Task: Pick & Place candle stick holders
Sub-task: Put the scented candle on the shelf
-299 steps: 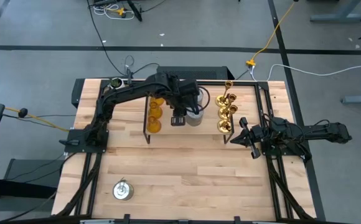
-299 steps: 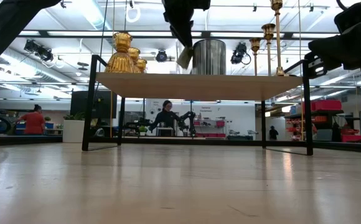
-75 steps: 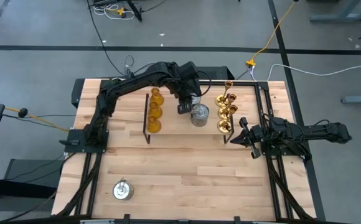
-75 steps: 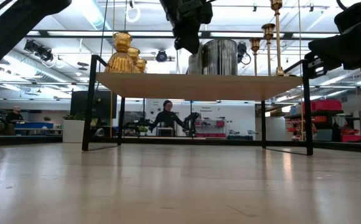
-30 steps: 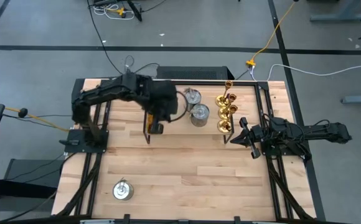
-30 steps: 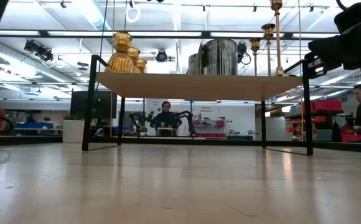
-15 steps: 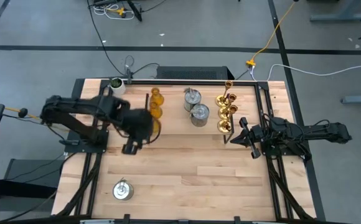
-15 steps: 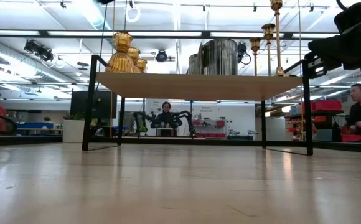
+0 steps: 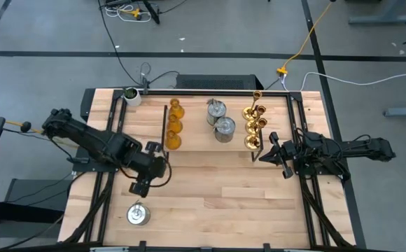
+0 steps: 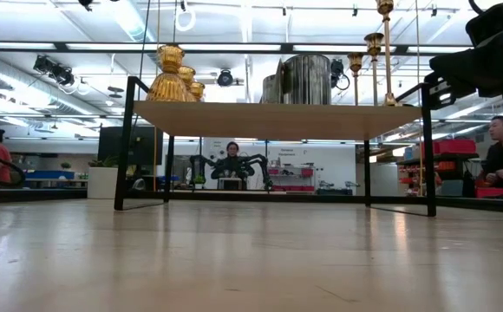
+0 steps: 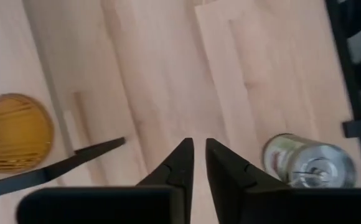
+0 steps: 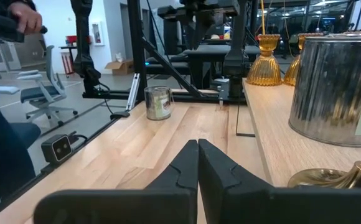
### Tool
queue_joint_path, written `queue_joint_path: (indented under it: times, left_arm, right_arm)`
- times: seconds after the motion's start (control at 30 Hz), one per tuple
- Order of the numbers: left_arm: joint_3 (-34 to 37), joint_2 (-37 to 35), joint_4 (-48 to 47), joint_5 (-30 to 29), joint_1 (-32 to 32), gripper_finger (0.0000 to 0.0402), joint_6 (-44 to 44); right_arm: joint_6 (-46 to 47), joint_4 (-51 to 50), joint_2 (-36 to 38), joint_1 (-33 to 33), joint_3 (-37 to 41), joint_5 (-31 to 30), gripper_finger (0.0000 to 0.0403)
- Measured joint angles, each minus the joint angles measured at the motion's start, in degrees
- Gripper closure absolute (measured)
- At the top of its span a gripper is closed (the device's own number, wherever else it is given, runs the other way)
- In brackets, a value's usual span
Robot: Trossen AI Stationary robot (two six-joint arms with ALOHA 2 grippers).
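Left gripper (image 9: 139, 188), lower left of the high view, holds nothing; fingers parted by a narrow gap. Right gripper (image 9: 264, 156), at right, closed and empty. Silver can-shaped holder (image 9: 138, 213) stands alone below the left gripper. Rack (image 9: 196, 145) carries three amber holders (image 9: 173, 124), two silver cans (image 9: 220, 120), gold brass holders (image 9: 254, 126).

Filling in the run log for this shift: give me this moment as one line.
left gripper: empty, above silver holder on table | right gripper: shut, parked beside rack | rack: eight holders
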State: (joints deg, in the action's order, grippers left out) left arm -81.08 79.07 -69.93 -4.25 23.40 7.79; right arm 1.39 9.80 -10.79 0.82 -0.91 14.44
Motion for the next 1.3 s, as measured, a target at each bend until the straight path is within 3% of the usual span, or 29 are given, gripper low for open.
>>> queue_joint_path:
  times: [0.2,0.47,0.8,1.03,1.3]
  left_arm:
    - [0.0,-2.7,-0.6,-3.7,6.7,0.0301,0.1]
    - [0.0,-8.3,-3.3,-5.2,18.0,0.0199,0.6]
    - [0.5,-10.2,-5.3,-8.7,26.5,0.0076,5.6]
    - [12.9,-13.7,3.6,-8.7,31.2,0.001,12.0]
    - [21.8,-14.6,13.8,-8.6,35.9,0.0004,12.2]
  right_arm:
    - [0.0,0.0,0.0,0.0,0.0,0.0,0.0389]
    - [0.0,0.0,0.0,0.0,0.0,0.0,0.0389]
    - [0.0,0.0,0.0,0.0,0.0,0.0,0.0389]
    - [0.0,0.0,0.0,0.0,0.0,0.0,0.0389]
    - [0.0,0.0,0.0,0.0,0.0,0.0,0.0389]
